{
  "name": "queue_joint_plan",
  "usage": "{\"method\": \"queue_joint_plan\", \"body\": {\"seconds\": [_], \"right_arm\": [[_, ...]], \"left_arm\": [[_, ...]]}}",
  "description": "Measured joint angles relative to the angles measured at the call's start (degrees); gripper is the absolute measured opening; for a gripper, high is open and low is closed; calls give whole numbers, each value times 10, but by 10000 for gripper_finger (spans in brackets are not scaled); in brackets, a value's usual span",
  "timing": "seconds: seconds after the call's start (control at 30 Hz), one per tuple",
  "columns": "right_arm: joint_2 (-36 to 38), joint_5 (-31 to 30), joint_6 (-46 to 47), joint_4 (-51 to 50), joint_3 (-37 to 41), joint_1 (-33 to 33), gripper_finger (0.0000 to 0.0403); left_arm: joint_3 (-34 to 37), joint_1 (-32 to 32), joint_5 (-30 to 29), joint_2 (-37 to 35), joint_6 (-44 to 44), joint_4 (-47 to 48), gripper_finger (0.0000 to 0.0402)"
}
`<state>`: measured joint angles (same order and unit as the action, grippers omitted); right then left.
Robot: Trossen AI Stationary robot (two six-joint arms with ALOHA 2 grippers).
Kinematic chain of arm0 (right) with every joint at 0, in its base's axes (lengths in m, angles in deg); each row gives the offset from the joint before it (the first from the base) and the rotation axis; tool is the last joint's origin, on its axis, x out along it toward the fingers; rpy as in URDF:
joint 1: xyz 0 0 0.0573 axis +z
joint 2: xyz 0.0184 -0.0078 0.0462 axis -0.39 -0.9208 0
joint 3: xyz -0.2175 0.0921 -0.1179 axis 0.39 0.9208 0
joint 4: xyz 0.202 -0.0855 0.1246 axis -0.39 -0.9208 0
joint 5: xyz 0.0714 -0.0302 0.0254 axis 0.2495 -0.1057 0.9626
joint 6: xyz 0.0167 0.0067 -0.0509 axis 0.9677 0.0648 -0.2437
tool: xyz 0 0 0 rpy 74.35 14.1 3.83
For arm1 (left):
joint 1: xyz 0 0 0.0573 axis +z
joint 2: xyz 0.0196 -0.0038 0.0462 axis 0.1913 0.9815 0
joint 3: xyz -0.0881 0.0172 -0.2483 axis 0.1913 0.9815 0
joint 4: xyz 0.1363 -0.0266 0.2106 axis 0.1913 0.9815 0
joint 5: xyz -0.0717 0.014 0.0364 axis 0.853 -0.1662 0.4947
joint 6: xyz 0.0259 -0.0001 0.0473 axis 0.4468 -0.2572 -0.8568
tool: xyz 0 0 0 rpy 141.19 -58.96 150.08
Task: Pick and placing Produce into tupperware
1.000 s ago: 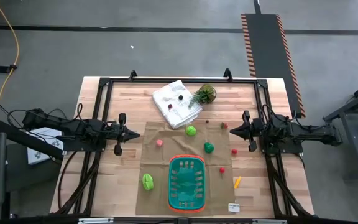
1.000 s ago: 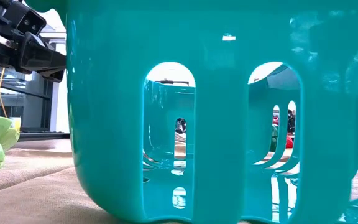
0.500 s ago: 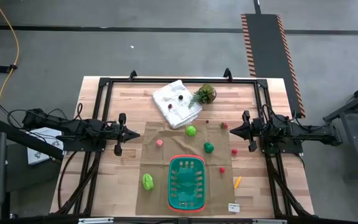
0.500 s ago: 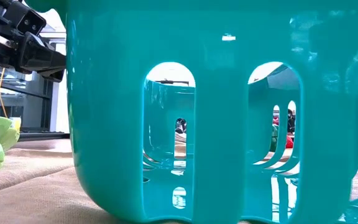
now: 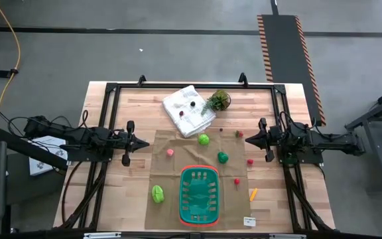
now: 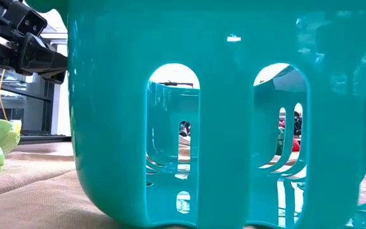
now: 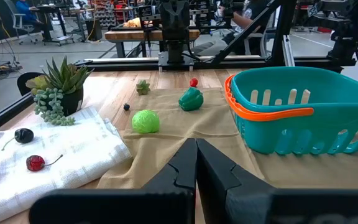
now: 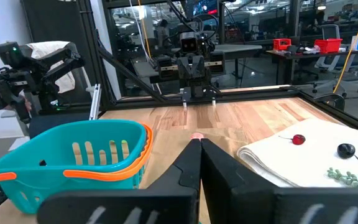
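The green basket with the orange rim (image 5: 199,194) stands on a tan mat near the table's near edge and fills the low view (image 6: 202,114). Produce lies loose around it: a light green piece (image 5: 157,193) to its left, a round green one (image 5: 203,139), a dark green one (image 5: 223,157), a pink one (image 5: 170,153), small red ones (image 5: 237,180) (image 5: 249,161) and an orange carrot piece (image 5: 253,194). My left gripper (image 5: 144,143) hovers shut at the mat's left edge. My right gripper (image 5: 247,139) hovers shut at the right, facing it.
A folded white cloth (image 5: 188,109) carrying two cherries (image 7: 35,162) lies at the far middle, with a small potted plant (image 5: 218,101) beside it. A black frame (image 5: 111,89) runs along the table's edges. A small white tag (image 5: 249,222) lies near the near right corner.
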<state>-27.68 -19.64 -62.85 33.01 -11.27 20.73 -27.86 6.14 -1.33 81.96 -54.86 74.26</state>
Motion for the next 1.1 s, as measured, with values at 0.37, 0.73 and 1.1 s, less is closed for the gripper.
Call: {"method": "queue_joint_plan", "body": {"seconds": [0.37, 0.73, 1.1], "right_arm": [[0, 0, 0, 0, 0, 0, 0], [0, 0, 0, 0, 0, 0, 0], [0, 0, 397, 0, 0, 0, 0]], "left_arm": [[0, 0, 10, 0, 96, -6, 1], [0, 0, 15, 0, 655, -7, 1], [0, 0, 15, 0, 987, -7, 1]]}}
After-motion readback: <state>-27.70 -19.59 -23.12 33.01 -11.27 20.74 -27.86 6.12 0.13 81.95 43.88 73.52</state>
